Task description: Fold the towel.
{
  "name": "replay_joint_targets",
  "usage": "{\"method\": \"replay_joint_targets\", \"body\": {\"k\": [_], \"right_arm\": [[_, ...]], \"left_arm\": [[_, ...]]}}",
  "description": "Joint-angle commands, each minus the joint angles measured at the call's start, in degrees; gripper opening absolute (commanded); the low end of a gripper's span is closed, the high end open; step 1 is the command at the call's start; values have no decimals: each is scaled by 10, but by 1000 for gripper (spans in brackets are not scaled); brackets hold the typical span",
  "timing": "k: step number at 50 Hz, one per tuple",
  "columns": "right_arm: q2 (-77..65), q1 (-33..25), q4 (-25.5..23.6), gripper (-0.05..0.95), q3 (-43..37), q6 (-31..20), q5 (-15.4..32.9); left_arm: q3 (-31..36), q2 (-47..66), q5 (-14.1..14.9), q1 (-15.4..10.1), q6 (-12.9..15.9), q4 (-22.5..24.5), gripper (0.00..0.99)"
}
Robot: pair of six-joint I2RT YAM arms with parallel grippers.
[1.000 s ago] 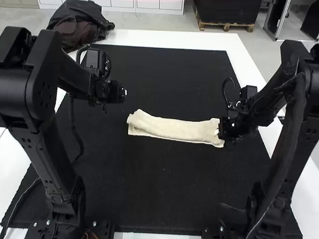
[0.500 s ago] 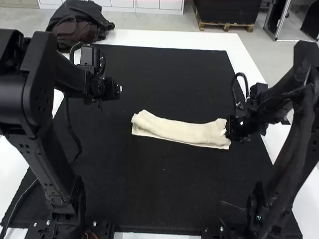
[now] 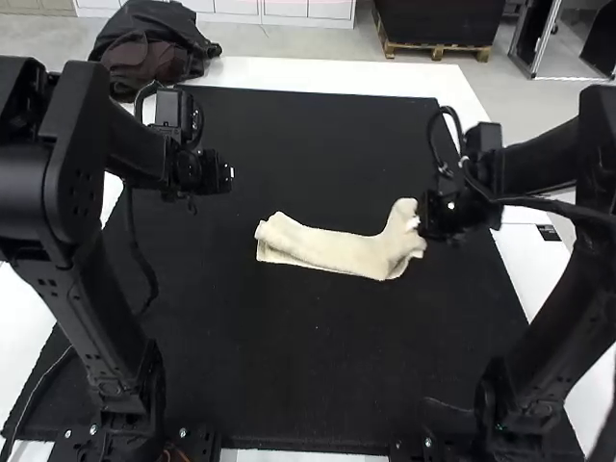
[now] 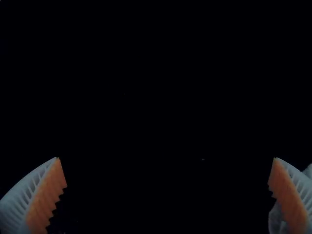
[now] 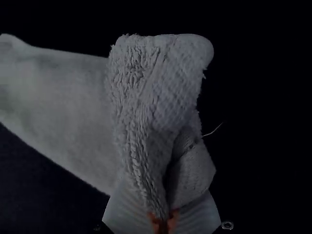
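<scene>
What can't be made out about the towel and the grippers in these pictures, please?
- Right wrist view: the cloth pinched inside the right gripper, hidden by its jaws.
- Right wrist view: part of the towel's length, cut off by the edge.
- High view: the towel's lower layers, hidden under its top one.
- Left wrist view: what the pale thing is, mostly behind the left gripper.

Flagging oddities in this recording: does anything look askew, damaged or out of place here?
One small thing: a loose thread sticks out from the towel near the end pinched in the right pincer, perhaps slight fraying. The bunching there looks normal for folding.
</scene>
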Motion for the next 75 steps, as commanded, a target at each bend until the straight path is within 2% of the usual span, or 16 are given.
{"method": "replay_joint_targets", "body": {"k": [1,6,16,32,52,63,75], "right_arm": [[-12,46,5,-28,22,51,-12],[-11,80,39,-28,29,90,-10],[8,150,58,-28,54,128,-8],[62,234,83,-26,86,155,-5],[146,302,116,-26,136,164,7],[192,328,126,-26,174,174,11],[233,332,143,-26,203,178,13]], "left_arm": [[9,-16,-8,4,7,2,970],[9,-16,-8,4,5,-2,970],[7,-17,-8,12,5,-2,970],[6,-17,-8,42,11,-6,970],[-12,-32,-4,76,12,-8,970],[-29,-40,-3,82,12,2,970],[-44,-43,-3,82,16,8,970]]}}
